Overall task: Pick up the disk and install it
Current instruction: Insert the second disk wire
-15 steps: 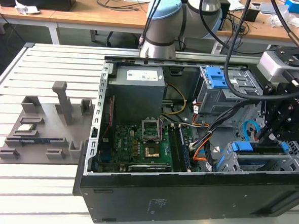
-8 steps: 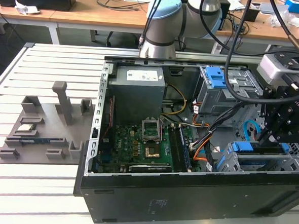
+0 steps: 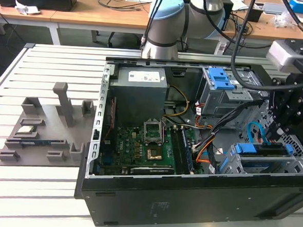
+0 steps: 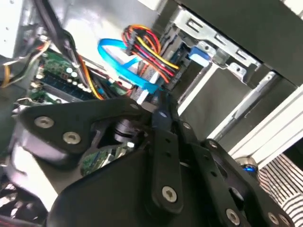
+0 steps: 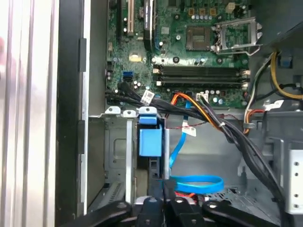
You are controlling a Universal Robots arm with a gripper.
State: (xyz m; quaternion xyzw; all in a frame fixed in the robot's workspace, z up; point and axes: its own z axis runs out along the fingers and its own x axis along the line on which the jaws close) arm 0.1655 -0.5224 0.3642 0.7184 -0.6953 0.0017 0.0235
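Note:
The disk [image 3: 262,150] stands on edge in the metal drive cage [image 3: 292,166] at the front corner of the open computer case, on the exterior view's right; its blue side rail shows along the top. The first wrist view shows the disk [image 5: 150,141] end-on in its slot, between the cage walls [image 5: 116,156]. My gripper [image 3: 275,134] hangs just above the disk's rail. In both wrist views the black fingers lie close together, so the gripper [image 5: 164,191] [image 4: 161,111] is nearly shut with its tips at the disk's outer edge. I cannot tell whether they touch it.
A blue data cable [image 5: 194,182] loops beside the disk, with a bundle of black and orange wires [image 5: 208,113] crossing above it. The motherboard [image 3: 139,149], grey power-supply box [image 3: 140,92] and an upper bay with a blue latch [image 3: 219,79] fill the case. A grey parts fixture [image 3: 42,132] lies at the exterior view's left.

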